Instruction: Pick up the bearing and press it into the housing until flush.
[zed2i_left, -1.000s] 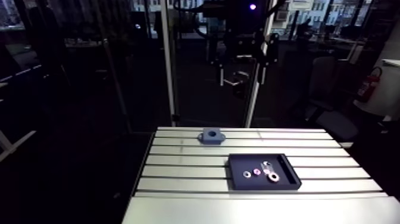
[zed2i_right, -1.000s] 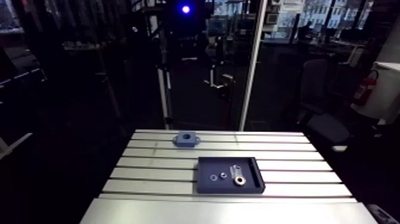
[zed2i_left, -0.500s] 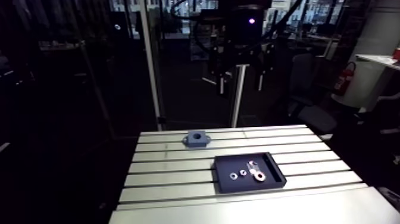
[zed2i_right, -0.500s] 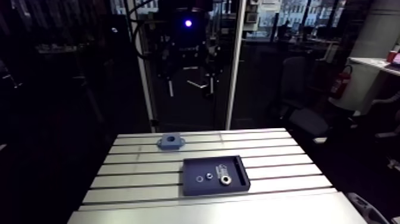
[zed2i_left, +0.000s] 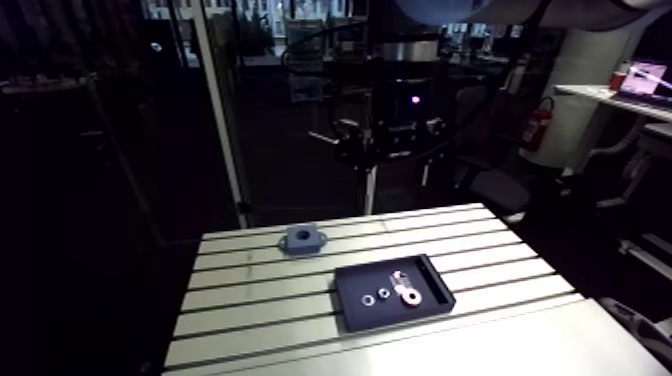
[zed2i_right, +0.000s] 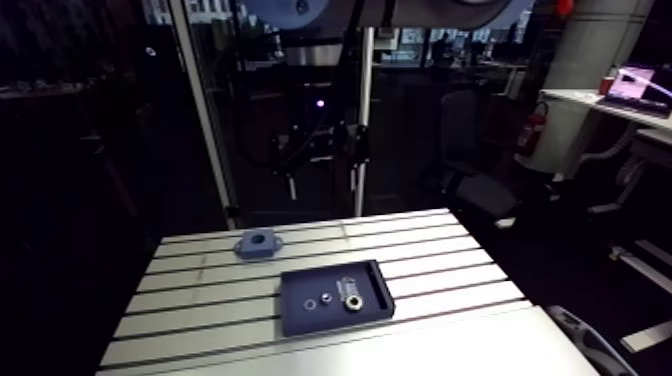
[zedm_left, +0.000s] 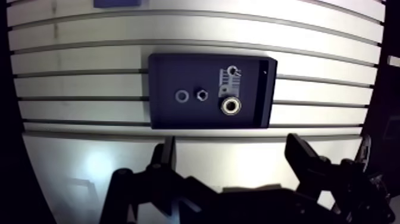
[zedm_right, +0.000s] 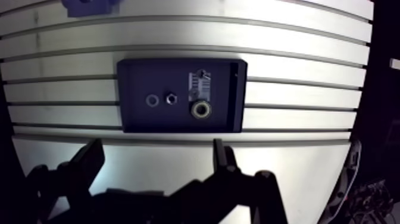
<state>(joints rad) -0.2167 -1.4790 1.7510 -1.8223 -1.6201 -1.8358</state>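
The black two-finger gripper (zedm_left: 231, 148) is hanging above the near edge of the slotted aluminium table (zedm_left: 77, 71). The wrist view is showing its jaws spread wide with nothing between them. In the arm view the gripper is showing only as a dark shape.

Ahead of the fingers (zedm_left: 167, 156), a dark rectangular shallow tray (zedm_left: 169, 68) is lying flat across the table's slots. The shiny silver ring-shaped bearing (zedm_left: 231, 106) is sitting inside that tray, toward its near edge and apart from the gripper. Beside it the wrist view is picking out a small pale flat washer (zedm_left: 181, 96), a small dark nut (zedm_left: 202, 95) and a white printed label (zedm_left: 228, 89). In the arm view these are appearing only as tiny bright specks.

The blue block-shaped housing with a round bore (zed2i_left: 303, 239) is standing on the table beyond the tray, well apart from it. The arm view is showing it whole, bore facing up, while the wrist view is catching only its edge.
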